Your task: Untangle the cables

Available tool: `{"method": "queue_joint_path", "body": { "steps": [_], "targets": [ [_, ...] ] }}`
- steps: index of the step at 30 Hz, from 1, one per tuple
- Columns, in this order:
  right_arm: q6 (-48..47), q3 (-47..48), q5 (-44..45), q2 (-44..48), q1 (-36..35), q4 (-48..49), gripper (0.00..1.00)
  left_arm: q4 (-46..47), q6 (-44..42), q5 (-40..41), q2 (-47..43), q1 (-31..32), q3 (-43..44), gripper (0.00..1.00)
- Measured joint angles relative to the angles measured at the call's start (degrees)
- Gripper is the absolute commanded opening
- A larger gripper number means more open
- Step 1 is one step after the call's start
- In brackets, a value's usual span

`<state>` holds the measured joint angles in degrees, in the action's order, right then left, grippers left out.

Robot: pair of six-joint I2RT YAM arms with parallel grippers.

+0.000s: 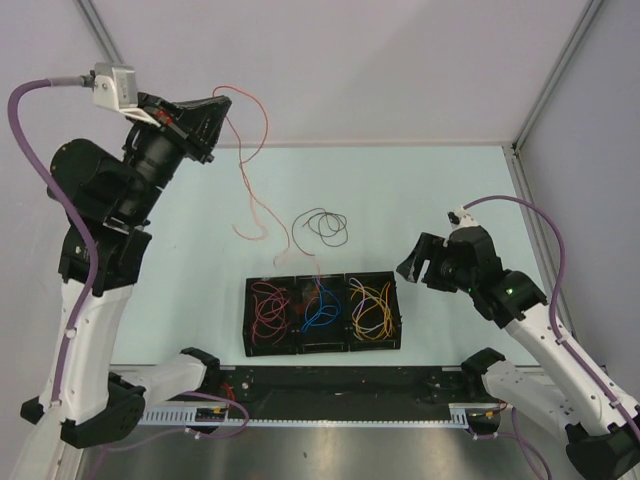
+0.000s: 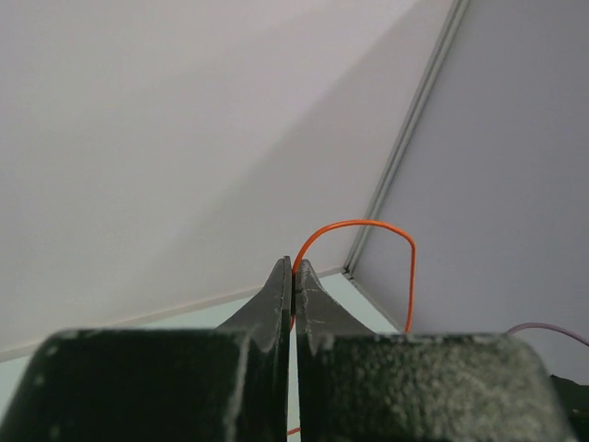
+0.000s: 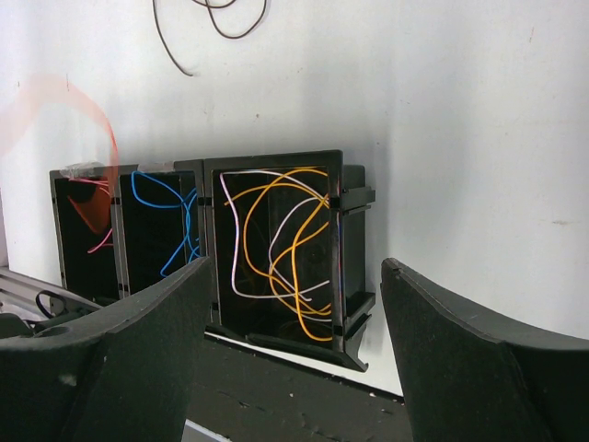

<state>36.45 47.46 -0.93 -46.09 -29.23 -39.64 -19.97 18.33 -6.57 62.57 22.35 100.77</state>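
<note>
My left gripper (image 1: 216, 122) is raised high at the back left, shut on a thin orange cable (image 1: 252, 190) that hangs down in loops to the table. In the left wrist view the jaws (image 2: 293, 269) are pressed together on that orange cable (image 2: 368, 223), which arches out beyond the tips. A brown cable (image 1: 322, 226) lies loose on the table. More cables lie sorted in a black tray (image 1: 322, 350): red and pink (image 1: 268, 308), blue (image 1: 320, 310), yellow and orange (image 1: 371, 308). My right gripper (image 1: 425, 262) hovers open and empty to the right of the tray (image 3: 276, 158).
The tray has three compartments and sits near the table's front edge, just behind the black base rail (image 1: 340, 380). White enclosure walls with metal corner posts (image 1: 555, 75) close off the back and sides. Thick lilac arm cables (image 1: 45, 170) run along both arms.
</note>
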Motion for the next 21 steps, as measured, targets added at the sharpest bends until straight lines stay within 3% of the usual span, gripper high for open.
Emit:
{"method": "queue_joint_path", "body": {
  "steps": [11,21],
  "targets": [
    [0.09,0.00,0.04,1.57,0.00,-1.46,0.78,9.94,5.31,-11.21,-3.37,0.00,-2.40,0.00],
    [0.22,0.00,0.07,2.05,0.00,-2.34,0.77,16.17,9.77,-16.48,-5.68,0.00,-6.14,0.00]
  ]
}}
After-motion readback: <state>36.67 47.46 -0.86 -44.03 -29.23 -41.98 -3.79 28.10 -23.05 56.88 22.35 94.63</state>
